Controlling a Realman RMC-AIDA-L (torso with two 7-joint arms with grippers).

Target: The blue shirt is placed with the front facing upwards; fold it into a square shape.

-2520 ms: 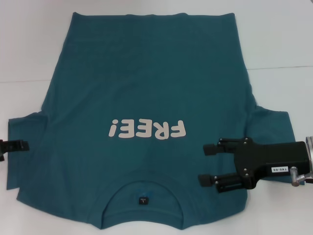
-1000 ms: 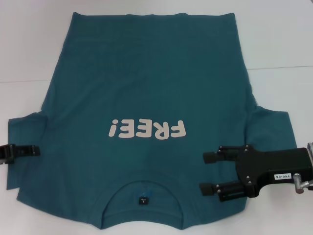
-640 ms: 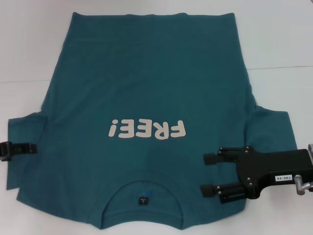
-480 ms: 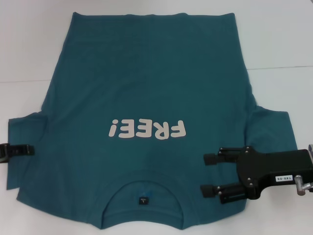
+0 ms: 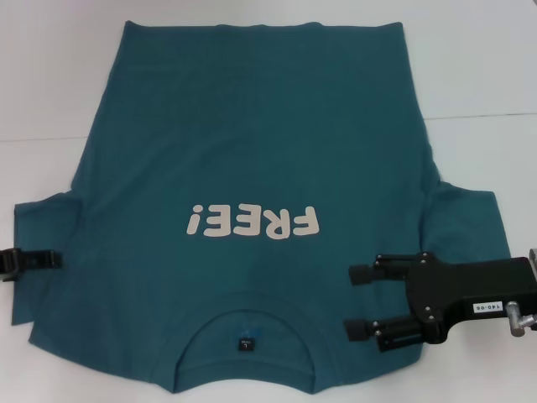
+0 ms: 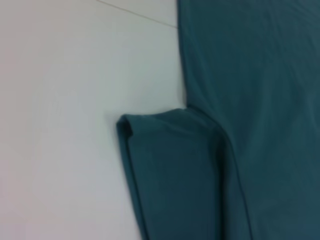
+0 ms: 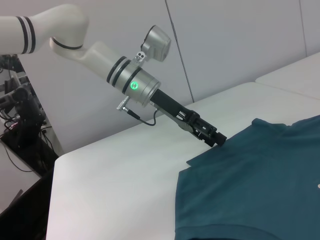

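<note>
The blue shirt point(image 5: 252, 143) lies flat on the white table point(image 5: 487, 67), front up. Its collar is at the near edge and the white "FREE!" lettering point(image 5: 252, 222) reads upside down to me. My right gripper point(image 5: 352, 300) is open. It hovers over the shirt's near right shoulder, beside the right sleeve point(image 5: 466, 222), pointing left. My left gripper point(image 5: 50, 259) is at the outer edge of the left sleeve point(image 5: 42, 227), pointing right. It also shows in the right wrist view point(image 7: 216, 139), low at the sleeve's edge. The left wrist view shows the left sleeve point(image 6: 170, 170) with a rolled hem.
A seam line point(image 5: 478, 115) crosses the white table behind the sleeves. Bare table surface lies left and right of the shirt. In the right wrist view, a wall point(image 7: 225, 45) stands behind the table, and dark equipment point(image 7: 20, 110) stands off its left side.
Over 2.5 s my left gripper has moved right onto the left sleeve's edge. My right gripper has shifted slightly nearer to me over the shoulder. Little has moved in the last half second.
</note>
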